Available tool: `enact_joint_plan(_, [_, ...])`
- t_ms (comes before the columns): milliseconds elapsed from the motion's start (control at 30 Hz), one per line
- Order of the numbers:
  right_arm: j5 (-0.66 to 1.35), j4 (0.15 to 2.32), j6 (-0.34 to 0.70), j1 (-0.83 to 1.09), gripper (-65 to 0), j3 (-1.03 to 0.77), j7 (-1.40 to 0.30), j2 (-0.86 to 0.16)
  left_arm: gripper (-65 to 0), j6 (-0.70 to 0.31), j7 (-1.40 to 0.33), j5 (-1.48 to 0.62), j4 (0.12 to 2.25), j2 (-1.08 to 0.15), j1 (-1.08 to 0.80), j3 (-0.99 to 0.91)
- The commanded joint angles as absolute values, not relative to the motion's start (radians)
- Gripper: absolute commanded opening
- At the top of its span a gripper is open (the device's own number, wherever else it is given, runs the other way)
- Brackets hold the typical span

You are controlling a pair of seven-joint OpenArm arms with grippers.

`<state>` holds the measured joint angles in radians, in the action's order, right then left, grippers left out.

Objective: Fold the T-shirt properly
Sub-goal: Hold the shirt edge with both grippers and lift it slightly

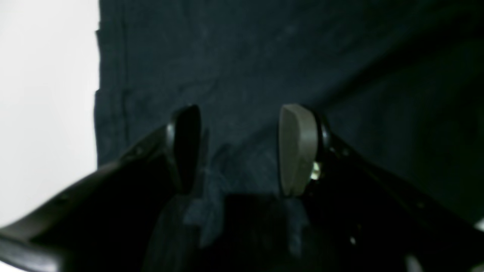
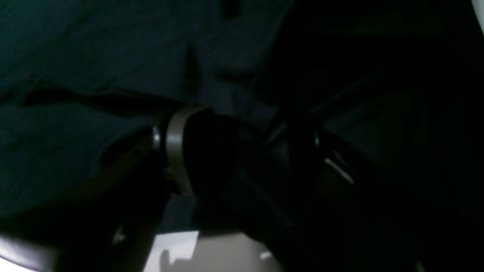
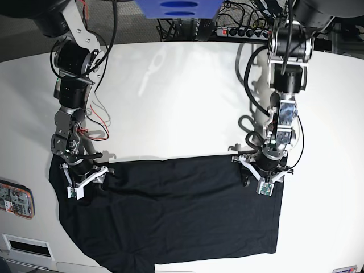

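In the base view, both arms come down over the far part of the white surface (image 3: 182, 96), and their dark cables (image 3: 248, 74) loop beside them. A thin red wire (image 3: 98, 136) hangs by your right arm. Toward the lower left you have a small tray of colored things (image 3: 16, 199), well apart from your left arm but nearer the right one; its contents are too small to name. Below it sits a white rectangular piece with a dark slot (image 3: 28, 247). A blue part (image 3: 179, 8) shows between the arms at the top. What blocks your view of the cloth is the grippers themselves, each covering part of its far band.

Your left gripper (image 1: 242, 151) has its fingertips apart, with dark cloth beneath and between them. Your right gripper (image 2: 242, 151) also stands parted over bunched cloth; neither looks clamped on it.

The black T-shirt (image 3: 176, 216) lies on the near part of the surface, spread wide from below your right gripper across to below your left. Its far edge runs nearly straight from one side to the other. At the lower right it ends in a fairly square corner, while the lower left slants down to the bottom of the view. Creases gather by both grippers, with a deeper fold under your right one. You cannot see the neck label.
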<state>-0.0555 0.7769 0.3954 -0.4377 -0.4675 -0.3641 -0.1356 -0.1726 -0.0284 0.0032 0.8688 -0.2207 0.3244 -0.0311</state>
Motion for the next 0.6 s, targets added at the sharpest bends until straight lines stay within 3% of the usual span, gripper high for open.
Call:
enact_joint_plan(0, [-0.045, 0.791, 0.398, -0.469, -32.5, -0.443, -0.337, -0.15, -32.8, -0.17, -0.008, -0.002, 0.834, -0.225, 0.366, -0.033])
enact_joint_plan(200, [-0.148, 0.791, 0.34, -0.469, -32.4, -0.282, -0.337, -0.15, -32.8, -0.17, -0.01, -0.058, 0.688, -0.225, 0.374, -0.036])
enact_joint_plan(367, [-0.145, 0.779, 0.305, -0.458, -32.2, -0.277, -0.338, -0.151, -32.8, -0.171, -0.018, -0.199, 0.688, -0.226, 0.305, -0.031])
enact_joint_plan(567, [-0.145, 0.739, 0.306, -0.435, -32.1, -0.277, -0.341, -0.153, -32.8, -0.171, -0.018, -0.217, 0.688, -0.229, 0.259, 0.031])
